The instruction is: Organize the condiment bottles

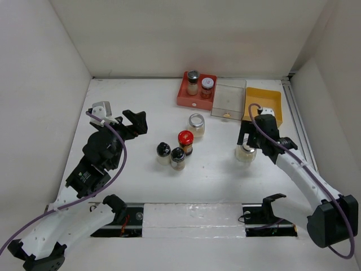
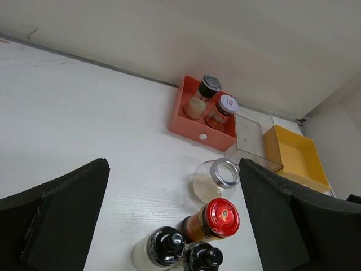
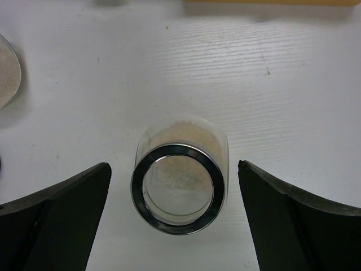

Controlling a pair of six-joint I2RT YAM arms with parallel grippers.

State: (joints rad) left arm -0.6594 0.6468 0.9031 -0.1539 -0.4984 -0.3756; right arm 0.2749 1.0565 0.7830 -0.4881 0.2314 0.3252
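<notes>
Two black-domed shakers [image 1: 163,152] [image 1: 177,158], a red-lidded bottle [image 1: 185,141] with brown contents and a clear silver-lidded jar [image 1: 196,125] stand mid-table. They also show in the left wrist view: the shakers [image 2: 163,248] [image 2: 204,259], the red-lidded bottle [image 2: 218,218] and the clear jar [image 2: 216,179]. Two more bottles [image 1: 193,82] [image 1: 207,87] stand in the red tray [image 1: 189,100]. My left gripper [image 1: 131,125] [image 2: 174,164] is open and empty, left of the group. My right gripper [image 1: 248,142] [image 3: 174,169] is open, its jaws either side of a clear jar [image 1: 246,153] [image 3: 179,180] without touching it.
A clear tray [image 1: 228,100] and a yellow tray [image 1: 263,105] sit right of the red tray at the back. White walls close in the table on the left, right and back. Another jar's edge [image 3: 8,68] shows at the far left of the right wrist view.
</notes>
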